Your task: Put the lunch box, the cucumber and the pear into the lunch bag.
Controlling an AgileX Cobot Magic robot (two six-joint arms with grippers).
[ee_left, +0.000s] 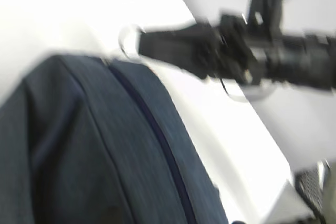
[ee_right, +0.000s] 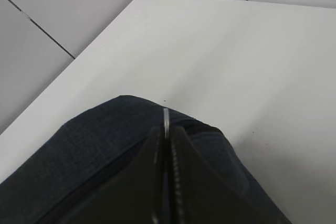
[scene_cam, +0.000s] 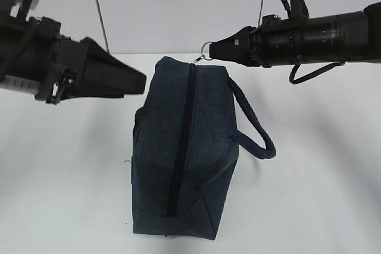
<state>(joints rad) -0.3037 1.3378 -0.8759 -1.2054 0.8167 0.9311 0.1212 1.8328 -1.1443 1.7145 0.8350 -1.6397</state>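
Navy lunch bag [scene_cam: 181,153] sits mid-table, nearest the exterior camera, zipper [scene_cam: 180,141] shut along its whole top. One loop handle [scene_cam: 253,126] hangs off the bag's right side, clear of the white table [scene_cam: 321,194].

Right claw [scene_cam: 214,49] is at the bag's far end, just above the far top corner. Jaws clenched, pinching the metal ring pull [scene_cam: 205,50] of the zipper. Right wrist view confirms: the two fingers are pressed together with the thin ring edge [ee_right: 166,120] sticking out between the tips, bag fabric [ee_right: 105,129] directly below.

Left claw [scene_cam: 140,81] hovers beside the bag's left upper side, near the far end, tip close to the fabric but apart from it, holding nothing. Fingers overlap from the exterior angle and the left wrist view is blurred and does not show them, so cannot tell how far the jaws are parted. That blurred view does show the bag [ee_left: 94,150] below, and the right claw [ee_left: 144,45] at the ring [ee_left: 128,40] beyond the bag's far end.

Lunch box, cucumber and pear are out of view in all three views.
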